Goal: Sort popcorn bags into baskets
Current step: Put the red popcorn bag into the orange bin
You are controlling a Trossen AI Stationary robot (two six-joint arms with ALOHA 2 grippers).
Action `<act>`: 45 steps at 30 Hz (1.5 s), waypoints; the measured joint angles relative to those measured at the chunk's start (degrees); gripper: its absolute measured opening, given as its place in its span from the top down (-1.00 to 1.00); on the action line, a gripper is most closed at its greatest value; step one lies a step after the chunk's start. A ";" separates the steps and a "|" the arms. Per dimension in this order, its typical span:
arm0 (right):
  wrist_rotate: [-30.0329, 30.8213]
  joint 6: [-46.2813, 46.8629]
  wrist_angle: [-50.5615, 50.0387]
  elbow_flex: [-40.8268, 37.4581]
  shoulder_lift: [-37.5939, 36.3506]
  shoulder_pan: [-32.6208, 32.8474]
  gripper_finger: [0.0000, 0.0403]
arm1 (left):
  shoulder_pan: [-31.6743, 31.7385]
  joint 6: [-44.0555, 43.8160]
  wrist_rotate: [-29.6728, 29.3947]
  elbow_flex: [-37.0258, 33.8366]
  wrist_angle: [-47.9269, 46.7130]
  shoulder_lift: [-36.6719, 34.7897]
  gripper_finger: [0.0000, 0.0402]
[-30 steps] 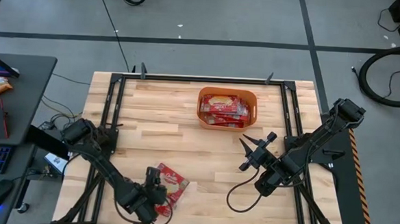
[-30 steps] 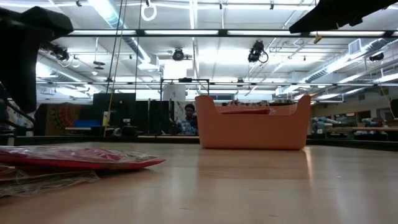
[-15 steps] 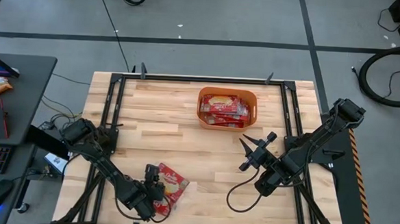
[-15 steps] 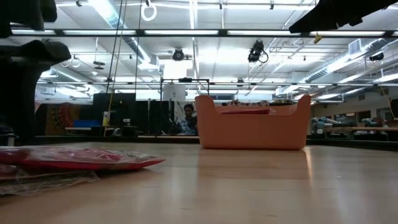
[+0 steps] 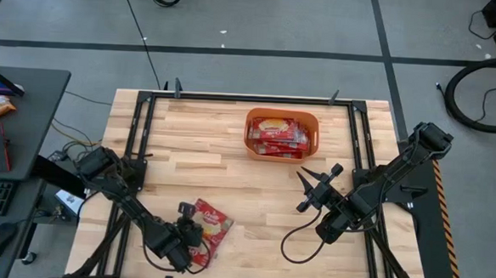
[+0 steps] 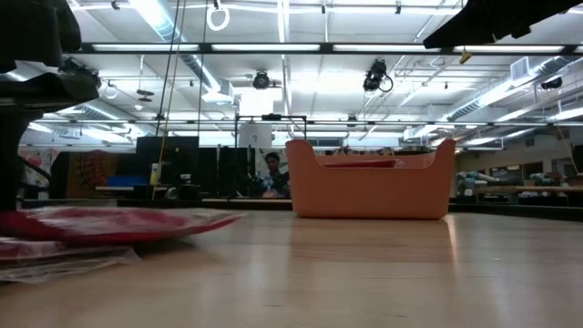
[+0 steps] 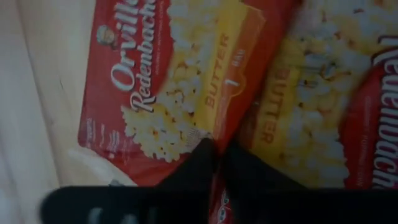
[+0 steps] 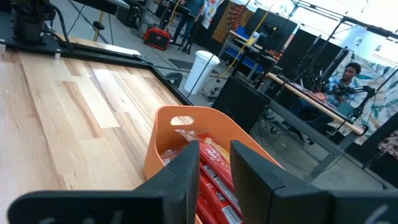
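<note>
Two red popcorn bags lie overlapping near the table's front edge, left of centre: an upper one (image 7: 168,81) (image 5: 212,220) and a second one (image 7: 323,106) partly beneath it. My left gripper (image 7: 221,158) (image 5: 189,232) is down on them, shut on the upper bag. In the low view the upper bag (image 6: 118,221) lies on the lower bag (image 6: 55,260). The orange basket (image 5: 250,132) (image 6: 369,187) stands at the far middle with several bags inside. My right gripper (image 5: 318,183) (image 8: 214,165) hovers open, right of centre, on the basket's near side. My left gripper pinches the upper bag's edge (image 7: 210,134) between its two fingers, where that bag overlaps the second one. The fingers come from above, slanting down toward the table. The bag lies almost flat on the lower bag.
Bare wood lies between the bags and the basket. Black frame rails run along the table's left and right edges. The right arm's cable loops on the table (image 5: 298,244). A person (image 8: 348,78) sits beyond the table's far side.
My left gripper has shut its fingers on the upper popcorn bag. The bags have shifted a little toward the table's left, and in the low view the upper bag's free end sits slightly higher than before.
</note>
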 joint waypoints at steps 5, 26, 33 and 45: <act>0.00 0.00 0.00 0.00 0.00 0.00 0.53 | 2.08 -1.74 1.49 2.08 -1.13 -0.01 0.95; 0.02 -0.42 0.04 0.00 0.00 0.00 0.53 | 28.24 22.98 -15.14 32.78 -13.44 -0.47 0.99; 0.04 -0.44 0.15 0.00 0.00 0.00 0.53 | 39.19 34.87 -12.75 30.97 -1.73 0.05 0.99; 0.53 -1.09 0.26 0.00 0.00 -0.19 0.53 | 49.77 39.20 9.40 29.00 13.50 0.07 0.98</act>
